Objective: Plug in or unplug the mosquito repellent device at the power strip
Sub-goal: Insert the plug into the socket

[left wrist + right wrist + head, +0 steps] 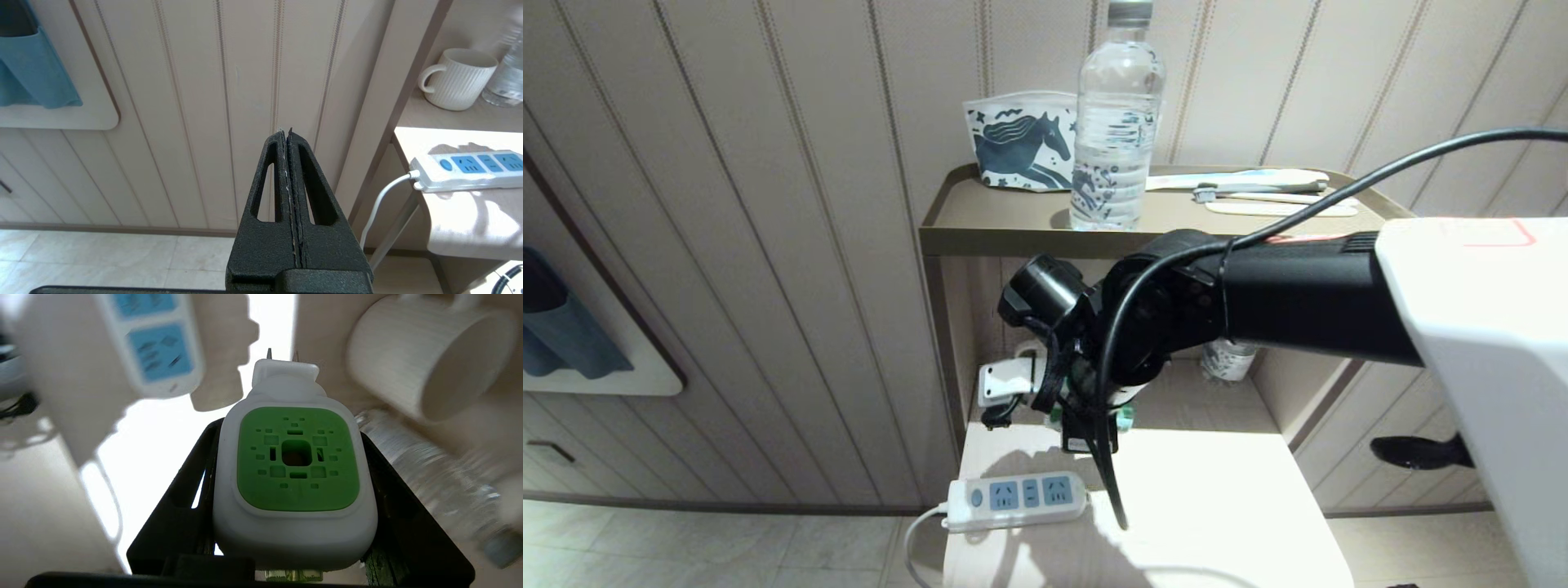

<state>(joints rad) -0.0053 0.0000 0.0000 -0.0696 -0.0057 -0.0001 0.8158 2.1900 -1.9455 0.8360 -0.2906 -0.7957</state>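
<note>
Fingers (204, 498) of right arm clamp mosquito repellent device (294, 473), prongs outward.

The power strip (1017, 495) is lying on the low table (1217, 506), near its front left corner, and its cord (917, 535) is hanging off the left edge. The right gripper (286, 522) is hanging above the table, behind the strip, with the mosquito repellent device (294, 477) sitting between its fingers. A mug (457, 79) is standing further back. Up on the shelf (1013, 220), a water bottle (1112, 122) is standing to the right of a pouch (1021, 139).
</note>
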